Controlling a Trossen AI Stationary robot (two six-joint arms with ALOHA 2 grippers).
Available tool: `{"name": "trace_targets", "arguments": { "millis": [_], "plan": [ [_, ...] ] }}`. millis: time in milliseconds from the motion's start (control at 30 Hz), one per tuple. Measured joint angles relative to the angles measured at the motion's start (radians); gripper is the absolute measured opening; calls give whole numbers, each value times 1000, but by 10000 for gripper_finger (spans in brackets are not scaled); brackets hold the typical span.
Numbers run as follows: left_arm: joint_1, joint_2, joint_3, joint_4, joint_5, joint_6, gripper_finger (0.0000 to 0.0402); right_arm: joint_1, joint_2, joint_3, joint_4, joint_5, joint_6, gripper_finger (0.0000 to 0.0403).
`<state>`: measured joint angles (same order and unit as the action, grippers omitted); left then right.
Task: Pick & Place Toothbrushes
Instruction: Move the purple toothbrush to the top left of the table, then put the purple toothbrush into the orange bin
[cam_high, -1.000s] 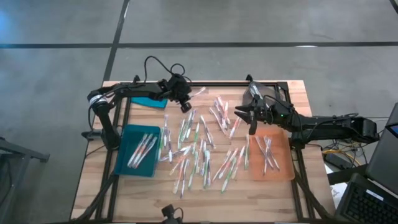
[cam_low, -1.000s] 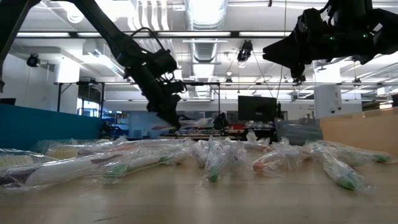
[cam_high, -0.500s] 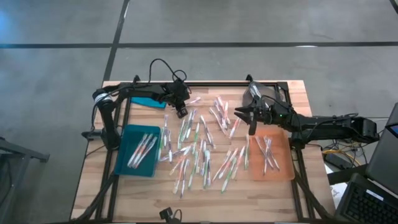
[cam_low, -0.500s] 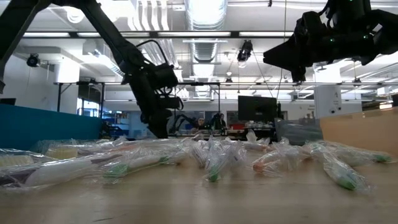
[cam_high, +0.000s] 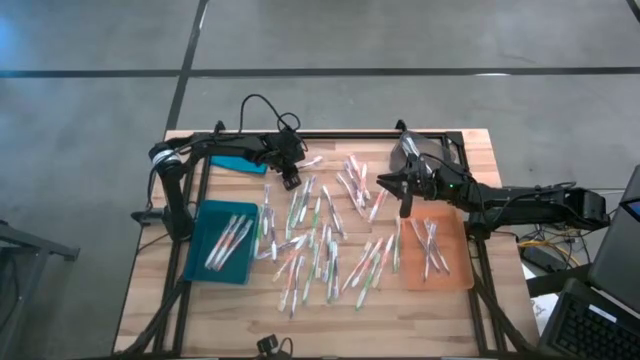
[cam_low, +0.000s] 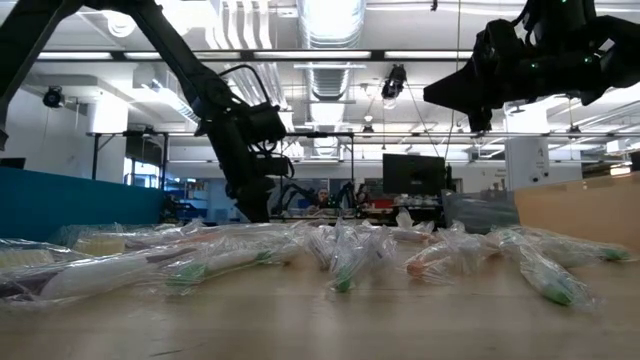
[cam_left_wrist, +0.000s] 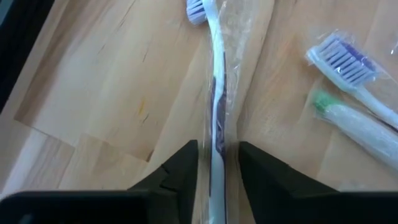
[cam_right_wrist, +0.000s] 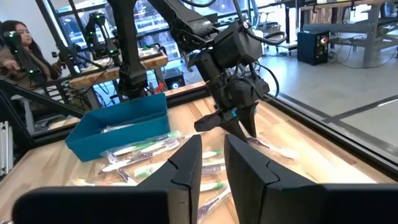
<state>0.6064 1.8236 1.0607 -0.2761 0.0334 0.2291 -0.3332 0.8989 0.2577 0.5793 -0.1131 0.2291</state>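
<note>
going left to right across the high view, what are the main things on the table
teal tray → left gripper → loose pile of toothbrushes → right gripper → orange tray

Wrapped brush (cam_left_wrist: 216, 118) handle end hidden between left fingers (cam_left_wrist: 183, 174). Tray (cam_high: 436, 252) contents look like a few toothbrushes each. Near brushes (cam_low: 200, 265) blurred in low view.
</note>
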Motion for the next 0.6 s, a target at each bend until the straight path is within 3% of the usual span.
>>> {"name": "trace_targets", "arguments": {
  "millis": [300, 600],
  "plan": [
    [-12, -32, 102, -202, 23, 16, 173, 0, 0, 0, 0, -1, 0, 74],
    [-135, -59, 208, -248, 183, 199, 174, 0, 0, 0, -1, -1, 0, 104]
  ]
}}
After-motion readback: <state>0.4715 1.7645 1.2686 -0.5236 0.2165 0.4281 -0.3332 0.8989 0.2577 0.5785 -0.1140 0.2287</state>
